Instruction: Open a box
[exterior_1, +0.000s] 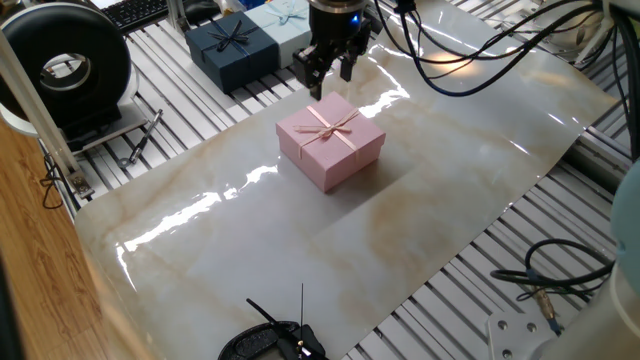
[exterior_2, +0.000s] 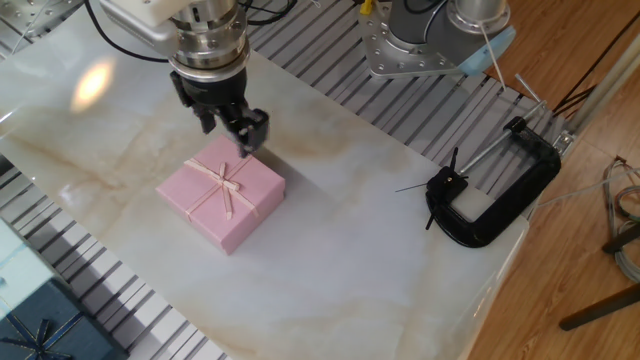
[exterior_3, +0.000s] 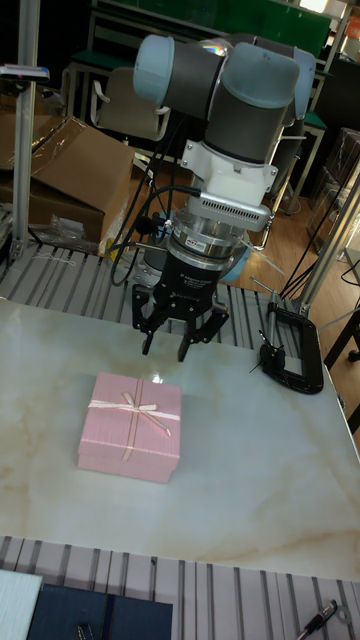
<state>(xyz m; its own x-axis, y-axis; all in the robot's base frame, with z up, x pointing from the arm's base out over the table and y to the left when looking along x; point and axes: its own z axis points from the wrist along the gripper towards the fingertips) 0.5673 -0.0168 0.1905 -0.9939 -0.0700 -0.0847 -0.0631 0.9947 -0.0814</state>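
Observation:
The pale pink box (exterior_1: 330, 140) sits shut on the marble-patterned sheet (exterior_1: 300, 250), its lid on and a thin ribbon bow on top. It also shows in the other fixed view (exterior_2: 222, 190) and the tall view (exterior_3: 130, 412). My gripper (exterior_1: 330, 80) hangs just above the box's far edge, pointing down, touching nothing. Its fingers (exterior_2: 248, 135) stand a small gap apart with nothing between them. In the tall view the gripper (exterior_3: 167, 345) hovers behind the box's back edge.
A dark navy gift box (exterior_1: 232, 48) and a light blue one (exterior_1: 285, 20) stand on the slatted table behind the gripper. A black C-clamp (exterior_2: 490, 195) lies at the sheet's edge. A black round device (exterior_1: 65, 65) and loose cables (exterior_1: 550, 270) line the sides.

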